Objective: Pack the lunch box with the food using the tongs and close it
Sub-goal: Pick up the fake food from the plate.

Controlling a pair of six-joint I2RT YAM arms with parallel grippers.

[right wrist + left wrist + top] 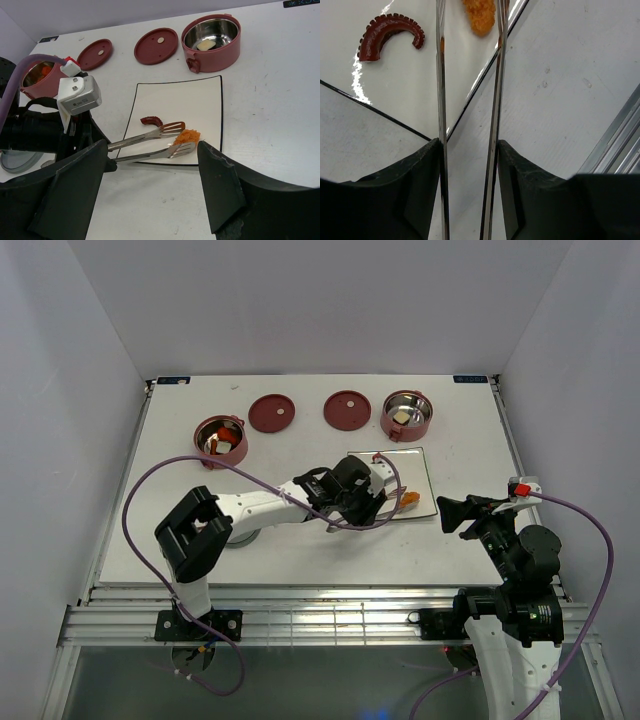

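Note:
My left gripper point(469, 145) is shut on the silver tongs point(441, 100), its black fingers pressing both arms from outside. The tong tips point(186, 148) reach over the white plate point(400, 465) and stand on either side of an orange nugget point(187, 136), still slightly apart. A dark-red curved octopus tentacle lies on the plate to the left of the tips. Two dusty-red lunch box bowls stand at the back: the left one point(220, 438) holds several food pieces, the right one point(220, 47) a pale piece. My right gripper point(450, 512) hovers open and empty, right of the plate.
Two flat dark-red lids point(272, 412) point(347, 409) lie between the bowls at the back. A grey round cover point(240, 537) sits partly under the left arm near the front. White walls close in the table on three sides.

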